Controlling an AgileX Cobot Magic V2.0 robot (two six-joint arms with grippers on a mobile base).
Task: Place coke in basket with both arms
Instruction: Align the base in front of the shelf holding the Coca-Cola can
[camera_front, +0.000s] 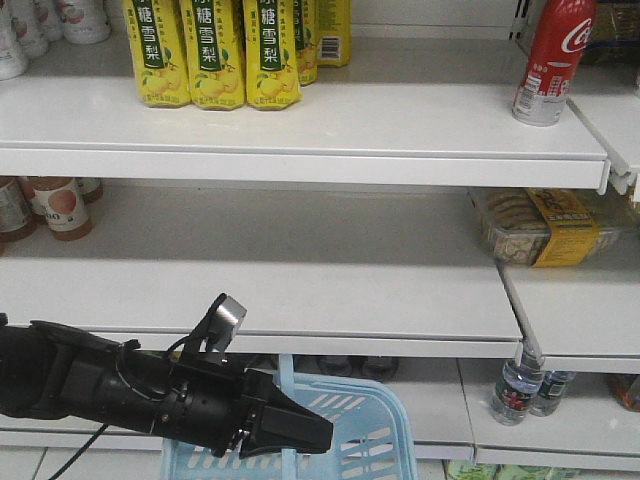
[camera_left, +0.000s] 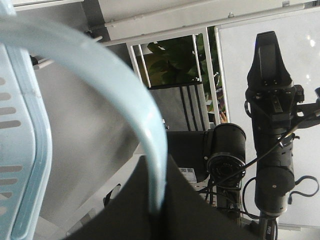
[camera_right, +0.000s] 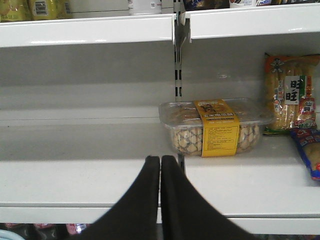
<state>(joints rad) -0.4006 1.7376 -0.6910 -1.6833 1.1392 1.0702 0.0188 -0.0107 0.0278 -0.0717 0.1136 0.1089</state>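
The red coke can with a silver-grey lower part (camera_front: 553, 60) stands upright on the top white shelf (camera_front: 300, 125), near its right end. Its long axis is vertical and there is bare shelf around it. The right fingers (camera_right: 160, 159) are pressed together tip to tip and hold nothing. They point level at the middle shelf (camera_right: 90, 165), where a clear plastic tray of biscuits with a yellow band (camera_right: 216, 127) sits ahead and a little to their right.

The can does not show in the right wrist view, so it likely lies one shelf above those fingers. In the front view the tray is beneath the can, so the can is probably also somewhat to their right.

The left fingers (camera_front: 300, 430) are closed on the pale handle (camera_left: 150, 130) of the light blue slotted plastic basket (camera_front: 360, 420), held low, well below and to the left of the can. With the left arm taken up by the basket, the right arm is the free one for the can. The reach probably calls for the right fingers to rise, spread wider than the can, and close across its upright body from the sides.
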